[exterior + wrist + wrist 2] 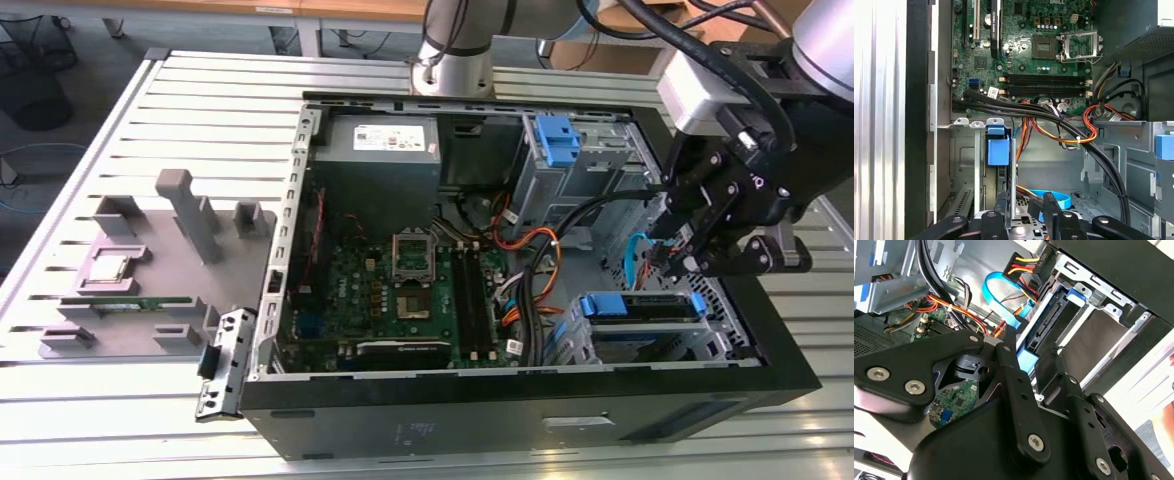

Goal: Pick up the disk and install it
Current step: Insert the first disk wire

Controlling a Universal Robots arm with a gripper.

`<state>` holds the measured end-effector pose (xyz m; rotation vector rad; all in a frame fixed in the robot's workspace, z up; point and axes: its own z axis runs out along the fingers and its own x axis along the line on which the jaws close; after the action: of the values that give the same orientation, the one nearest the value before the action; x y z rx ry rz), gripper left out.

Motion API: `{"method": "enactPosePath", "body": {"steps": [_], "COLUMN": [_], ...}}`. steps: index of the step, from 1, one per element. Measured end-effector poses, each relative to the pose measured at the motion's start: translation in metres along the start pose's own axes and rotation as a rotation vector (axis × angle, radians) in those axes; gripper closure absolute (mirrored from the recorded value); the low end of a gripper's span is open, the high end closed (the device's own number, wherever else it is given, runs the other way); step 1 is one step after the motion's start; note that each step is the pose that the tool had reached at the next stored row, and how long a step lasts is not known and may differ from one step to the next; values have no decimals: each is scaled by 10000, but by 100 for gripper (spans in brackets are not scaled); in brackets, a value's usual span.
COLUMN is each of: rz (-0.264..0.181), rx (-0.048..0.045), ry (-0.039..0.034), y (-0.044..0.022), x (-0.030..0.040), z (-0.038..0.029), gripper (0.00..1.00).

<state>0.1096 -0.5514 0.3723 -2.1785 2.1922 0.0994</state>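
A slatted aluminium worktable (107, 400) spans most of the exterior view, its ribbed silver surface catching bright overhead light, with glare along the slats at the lower left of the frame. Beyond its far edge, grey floor (100, 40) shows at the upper left, where a black wire-mesh wastebasket (34, 75) stands. A blue cable (19, 160) loops on the floor at the left edge. Along the top of the frame runs the edge of a wooden desk (267, 8) on pale metal legs.
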Motion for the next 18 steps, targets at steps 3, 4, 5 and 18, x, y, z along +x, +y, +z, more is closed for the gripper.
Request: {"method": "enactPosePath", "body": {"steps": [3, 4, 5, 18], "rz": [0, 1, 2, 1], "rx": [-1, -3, -5, -30], "ry": [0, 0, 2, -28], "y": [0, 0, 0, -12], "x": [0, -1, -1, -56], "z": [-1, -3, -7, -6], "gripper": [58, 58, 58, 58]}}
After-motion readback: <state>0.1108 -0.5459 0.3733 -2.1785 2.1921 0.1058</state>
